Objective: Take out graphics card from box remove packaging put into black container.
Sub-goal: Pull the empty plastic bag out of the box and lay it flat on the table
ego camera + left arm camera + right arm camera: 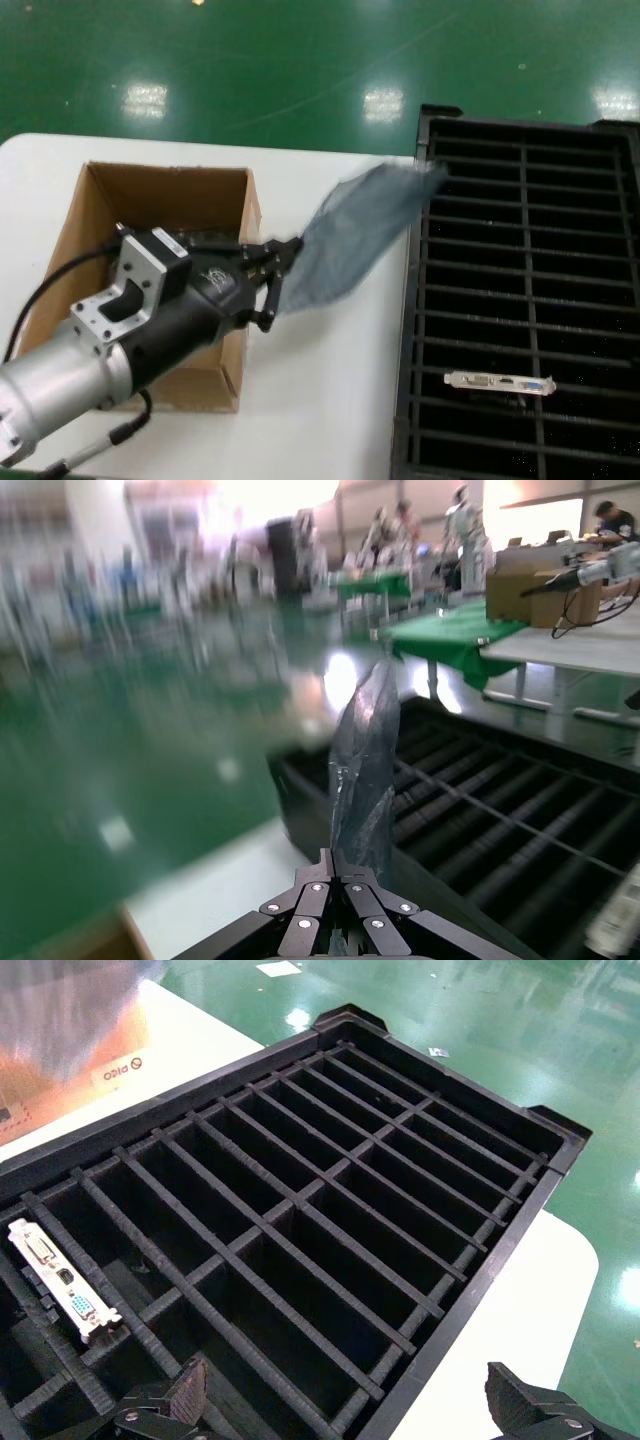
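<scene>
Head view: left end effector (283, 268) pinches crinkly translucent packaging (352, 240).

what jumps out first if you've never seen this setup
The left gripper, shut on a crinkly translucent grey-blue plastic bag, holds it in the air between the brown cardboard box and the large black slotted tray. In a near slot stands a graphics card with a silver bracket.

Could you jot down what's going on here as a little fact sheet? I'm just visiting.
Left gripper: shut on the packaging, held up between box and tray
Right gripper: open, above the black container
Graphics card: standing in a slot of the container, silver bracket up
Box: open, on the white table, left of the container
</scene>
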You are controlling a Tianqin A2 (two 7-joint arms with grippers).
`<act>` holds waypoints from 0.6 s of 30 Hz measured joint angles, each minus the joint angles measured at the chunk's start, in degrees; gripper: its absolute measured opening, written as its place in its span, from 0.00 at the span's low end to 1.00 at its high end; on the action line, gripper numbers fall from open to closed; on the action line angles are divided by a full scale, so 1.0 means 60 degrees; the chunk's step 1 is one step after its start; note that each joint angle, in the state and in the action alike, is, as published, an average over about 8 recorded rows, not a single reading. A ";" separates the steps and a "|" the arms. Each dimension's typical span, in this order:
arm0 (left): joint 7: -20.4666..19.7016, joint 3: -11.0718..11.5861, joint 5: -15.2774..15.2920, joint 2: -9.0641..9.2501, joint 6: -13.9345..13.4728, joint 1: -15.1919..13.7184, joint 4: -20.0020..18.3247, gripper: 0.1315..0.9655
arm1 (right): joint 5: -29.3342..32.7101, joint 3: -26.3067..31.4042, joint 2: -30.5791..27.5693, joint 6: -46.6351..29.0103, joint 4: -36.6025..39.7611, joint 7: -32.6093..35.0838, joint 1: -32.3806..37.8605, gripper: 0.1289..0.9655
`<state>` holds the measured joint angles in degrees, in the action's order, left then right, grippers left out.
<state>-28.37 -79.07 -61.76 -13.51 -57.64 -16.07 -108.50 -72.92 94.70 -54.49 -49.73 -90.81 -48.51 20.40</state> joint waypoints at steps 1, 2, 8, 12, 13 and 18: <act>-0.0479 0.0103 0.0320 0.0231 -0.0386 -0.0121 0.0149 0.01 | 0.0000 0.0000 0.0000 0.0000 0.0000 0.0000 0.0000 1.00; -0.0926 0.0166 0.0640 0.0408 -0.0696 -0.0219 0.0297 0.01 | 0.0000 0.0000 0.0000 0.0000 0.0000 0.0000 0.0000 1.00; -0.3127 0.0053 0.1945 0.0811 -0.1214 -0.0588 0.1397 0.01 | 0.0000 0.0000 0.0000 0.0000 0.0000 -0.0001 0.0000 1.00; -0.3971 -0.0083 0.2219 0.0879 -0.0851 -0.0811 0.2136 0.01 | 0.0000 0.0000 0.0000 0.0000 0.0000 -0.0001 0.0000 1.00; -0.4116 -0.0113 0.2259 0.0887 -0.0756 -0.0869 0.2284 0.01 | 0.0000 0.0000 0.0000 0.0000 0.0000 -0.0001 0.0000 1.00; -0.4650 -0.0298 0.2316 0.0833 -0.0371 -0.1166 0.2813 0.03 | 0.0000 0.0000 0.0000 0.0000 0.0000 -0.0001 0.0000 1.00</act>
<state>-56.28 -80.86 -47.86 -8.51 -59.87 -23.06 -91.62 -72.92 94.70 -54.49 -49.73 -90.81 -48.52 20.40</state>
